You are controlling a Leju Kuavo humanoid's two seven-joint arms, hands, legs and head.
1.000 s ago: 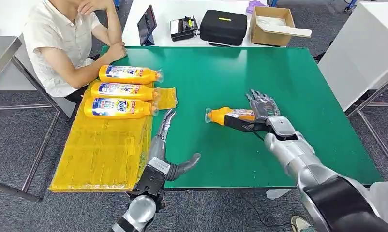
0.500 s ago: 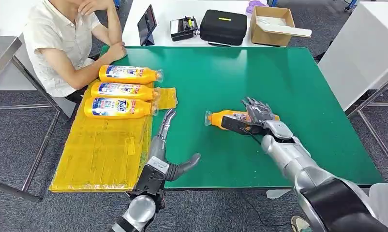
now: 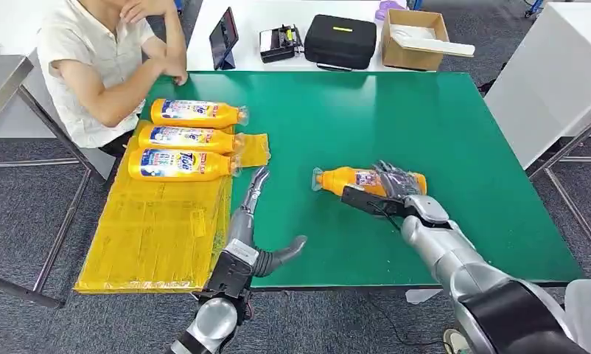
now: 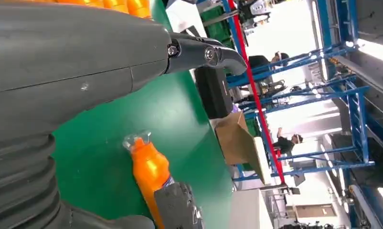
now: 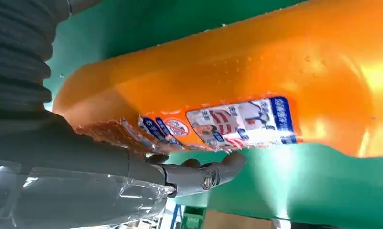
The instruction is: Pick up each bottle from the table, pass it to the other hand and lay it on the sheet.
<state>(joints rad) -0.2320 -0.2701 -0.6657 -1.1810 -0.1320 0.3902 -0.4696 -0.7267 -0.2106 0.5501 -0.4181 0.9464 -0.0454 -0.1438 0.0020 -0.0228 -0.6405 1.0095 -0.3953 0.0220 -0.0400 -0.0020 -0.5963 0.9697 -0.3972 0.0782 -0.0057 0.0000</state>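
An orange bottle (image 3: 351, 179) lies on its side on the green table (image 3: 425, 110), cap pointing towards the yellow sheet (image 3: 160, 236). My right hand (image 3: 393, 190) reaches over its near side, fingers spread across the body and thumb stretched along the near edge. In the right wrist view the bottle (image 5: 237, 81) is close, and a finger is by its label edge. My left hand (image 3: 246, 228) hovers open at the table's front edge beside the sheet, and its wrist view shows the bottle (image 4: 151, 171). Three bottles (image 3: 182, 139) lie side by side at the sheet's far end.
A person (image 3: 93, 66) sits at the table's far left corner, close to the sheet's far end. Behind the green table a white table carries a tablet (image 3: 224, 35), a black case (image 3: 340, 40) and a cardboard box (image 3: 418, 37). A white table (image 3: 550, 81) stands to the right.
My right hand has come down over the bottle. The bottle has stayed put. The person's hand still rests on the table corner.
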